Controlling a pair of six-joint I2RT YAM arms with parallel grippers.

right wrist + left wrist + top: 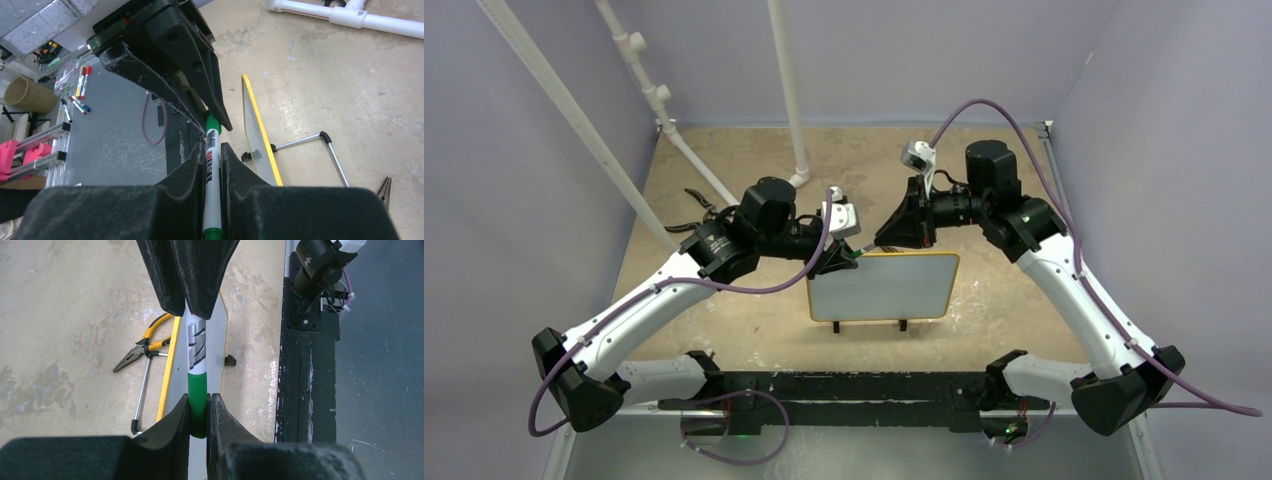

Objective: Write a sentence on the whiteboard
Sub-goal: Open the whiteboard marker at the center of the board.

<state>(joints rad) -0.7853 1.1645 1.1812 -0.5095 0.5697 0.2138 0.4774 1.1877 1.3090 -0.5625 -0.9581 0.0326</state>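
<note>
The whiteboard [884,285], white with a yellow frame and two black feet, stands upright mid-table; its face shows no sentence in the top view. Both grippers meet just above its top left corner on one green marker [860,253]. My left gripper [199,401] is shut on the marker's green cap [198,387]. My right gripper [213,150] is shut on its white barrel [211,172]. In the wrist views the whiteboard shows edge-on [169,365] [257,132] below the marker.
Yellow-handled pliers [145,345] lie on the table behind the board, beside its wire stand [327,145]. White pipes [789,100] rise at the back. The black base rail [844,385] runs along the near edge.
</note>
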